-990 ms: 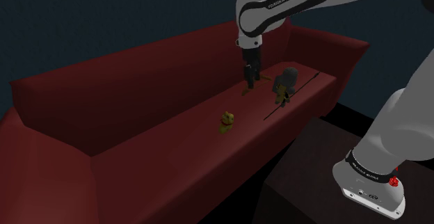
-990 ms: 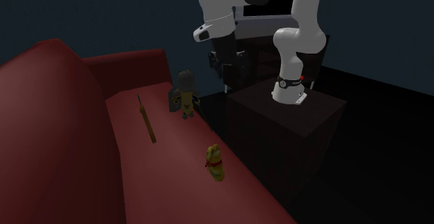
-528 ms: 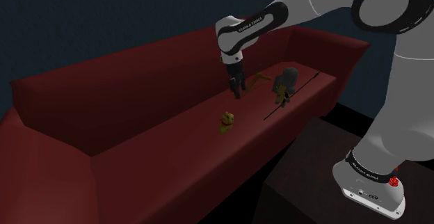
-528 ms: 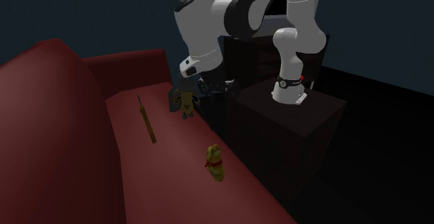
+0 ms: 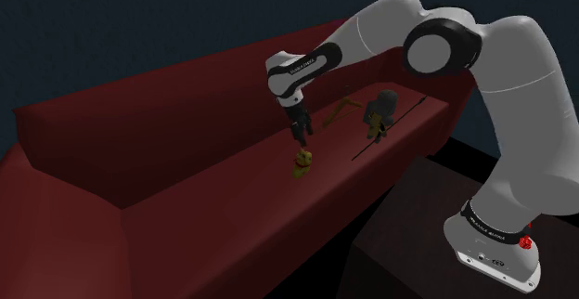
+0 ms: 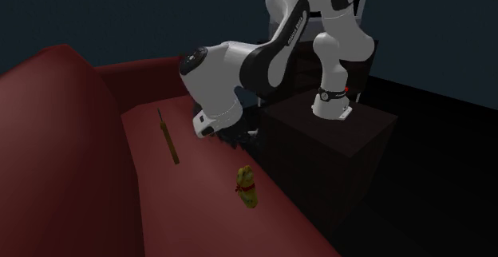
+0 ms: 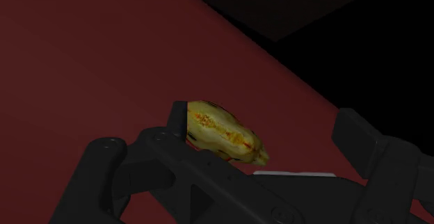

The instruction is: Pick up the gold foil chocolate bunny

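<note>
The gold foil bunny [image 5: 302,162] with a red ribbon stands on the dark red sofa seat [image 5: 232,204]. My black gripper [image 5: 302,139] hangs just above it, pointing down, apart from it. In the second exterior view the gripper [image 6: 239,140] is above and slightly behind the bunny [image 6: 247,187]. In the wrist view the bunny [image 7: 222,133] lies between the open fingers, close to one fingertip [image 7: 178,120] and well clear of the other [image 7: 353,133]. Nothing is held.
A small dark doll [image 5: 380,111], a thin black stick [image 5: 390,125] and a curved golden piece [image 5: 341,110] lie further along the seat. The stick [image 6: 167,136] runs near the seat's front edge. My dark stand [image 6: 335,136] sits close to the sofa's front edge.
The arm has swung along the seat from near the doll over to the bunny and come down lower. The bunny and the other things have not moved.
</note>
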`<move>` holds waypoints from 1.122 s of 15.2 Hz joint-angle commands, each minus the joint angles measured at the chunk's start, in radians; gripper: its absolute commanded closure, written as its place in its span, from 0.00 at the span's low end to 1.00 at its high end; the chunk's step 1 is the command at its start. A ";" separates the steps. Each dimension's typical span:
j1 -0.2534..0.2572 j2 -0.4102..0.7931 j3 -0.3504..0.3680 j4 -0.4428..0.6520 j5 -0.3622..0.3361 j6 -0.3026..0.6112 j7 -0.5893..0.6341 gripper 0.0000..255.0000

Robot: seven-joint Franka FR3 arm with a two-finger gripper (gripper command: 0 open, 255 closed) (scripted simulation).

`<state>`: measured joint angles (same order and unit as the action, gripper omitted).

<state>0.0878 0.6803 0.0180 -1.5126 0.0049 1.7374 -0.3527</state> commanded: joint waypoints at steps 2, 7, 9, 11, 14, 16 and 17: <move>0.015 0.162 0.004 0.179 -0.016 -0.056 -0.012 0.00; 0.039 0.408 0.007 0.488 -0.038 -0.171 -0.034 0.00; 0.039 0.429 0.007 0.498 -0.038 -0.160 -0.034 0.00; 0.039 0.449 0.006 0.508 -0.038 -0.150 -0.034 0.00; 0.040 0.491 0.006 0.534 -0.039 -0.134 -0.034 0.00; 0.040 0.491 0.006 0.534 -0.039 -0.134 -0.034 0.00; 0.040 0.488 0.006 0.530 -0.038 -0.133 -0.034 1.00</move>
<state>0.1274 1.1659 0.0239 -0.9848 -0.0338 1.6034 -0.3867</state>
